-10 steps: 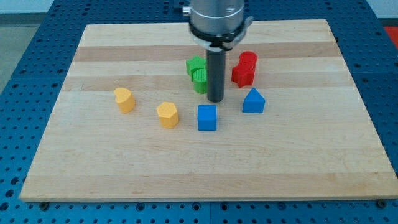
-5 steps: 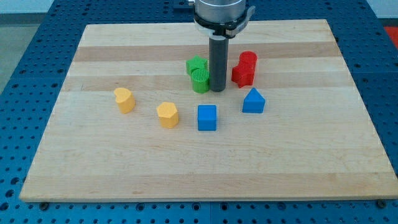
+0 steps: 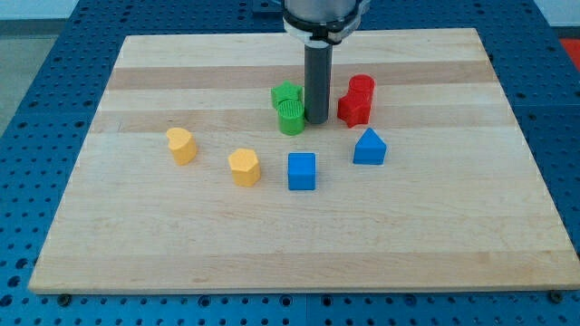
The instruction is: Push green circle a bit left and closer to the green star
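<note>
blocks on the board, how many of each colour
green: 2, the green star and the green circle
red: 2, the red blocks pressed together
blue: 2, the blue cube and the blue block
yellow: 2, the yellow block and the yellow hexagon
total: 8

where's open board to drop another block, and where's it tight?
Open: everything below the yellow blocks and blue cube, the top-left corner, and the right edge past the blue block. Tight: upper centre, where my tip sits between the green circle, which is against the green star, and the red blocks.
</note>
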